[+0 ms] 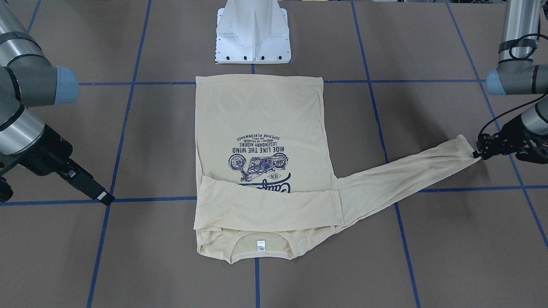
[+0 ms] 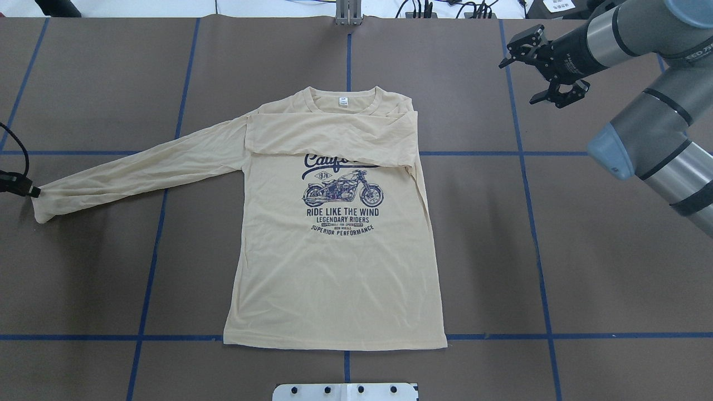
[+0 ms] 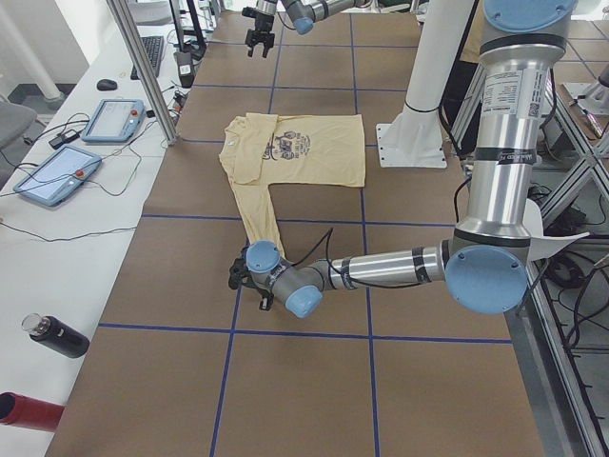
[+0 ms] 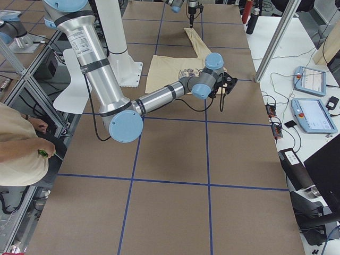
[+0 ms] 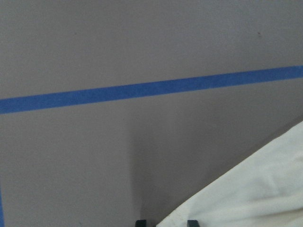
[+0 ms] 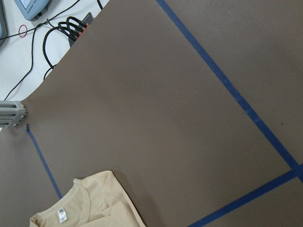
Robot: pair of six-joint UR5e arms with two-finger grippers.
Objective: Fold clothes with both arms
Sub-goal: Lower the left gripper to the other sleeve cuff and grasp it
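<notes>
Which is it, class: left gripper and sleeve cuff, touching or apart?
Touching. The front-facing view shows the left gripper closing on the sleeve cuff.

The front-facing camera looks steeply down from the operators' side, with the white pedestal (image 1: 252, 38) at 12 o'clock. The overhead camera looks forward from behind the robot, that pedestal at 6 o'clock; both views share the whole T-shirt (image 1: 261, 128). The side cameras stand high and far off at the table's (image 3: 314, 381) two ends, facing each other. The left wrist camera sits close over the table, the cuff (image 5: 246, 189) at 5 o'clock. The right wrist camera hangs higher, the collar (image 6: 81, 191) at 7 o'clock.
</notes>
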